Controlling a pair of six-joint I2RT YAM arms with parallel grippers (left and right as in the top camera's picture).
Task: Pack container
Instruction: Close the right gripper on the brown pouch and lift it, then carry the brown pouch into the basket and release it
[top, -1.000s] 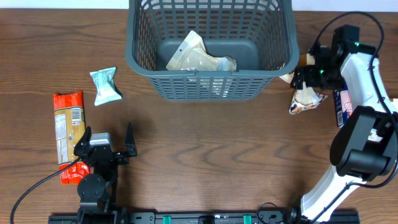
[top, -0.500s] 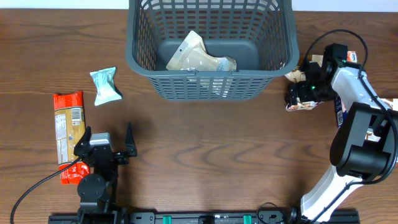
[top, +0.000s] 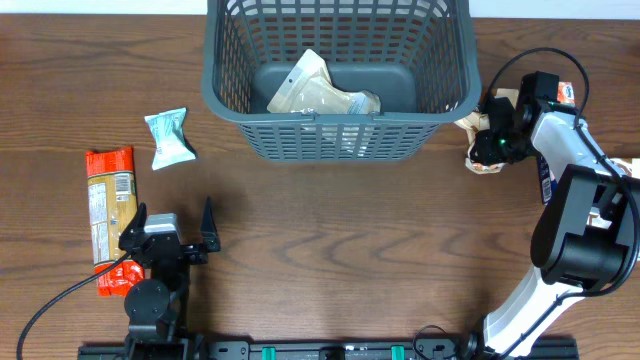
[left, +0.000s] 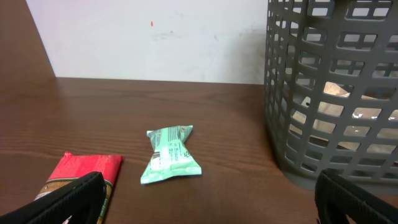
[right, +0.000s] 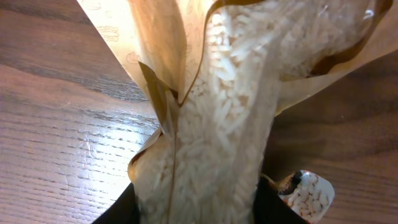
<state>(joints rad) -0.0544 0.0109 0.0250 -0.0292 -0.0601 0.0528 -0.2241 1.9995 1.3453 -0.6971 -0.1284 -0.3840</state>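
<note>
Right wrist view alone shows rice in the bag (right: 214, 118) its pincer (right: 196, 205) pinches.

A pouch (right: 211, 124) of pale, rice-like grains fills most of the frame. Its clear window is framed by tan paper that folds and creases along the left side. The pouch's lower end sits between the two dark jaws, which press on it from left and right at the bottom edge. Just beside the right jaw, a small part of the same pouch peeks out. Beneath lies the brown wood-grain surface (right: 62, 143), faintly glossy.
</note>
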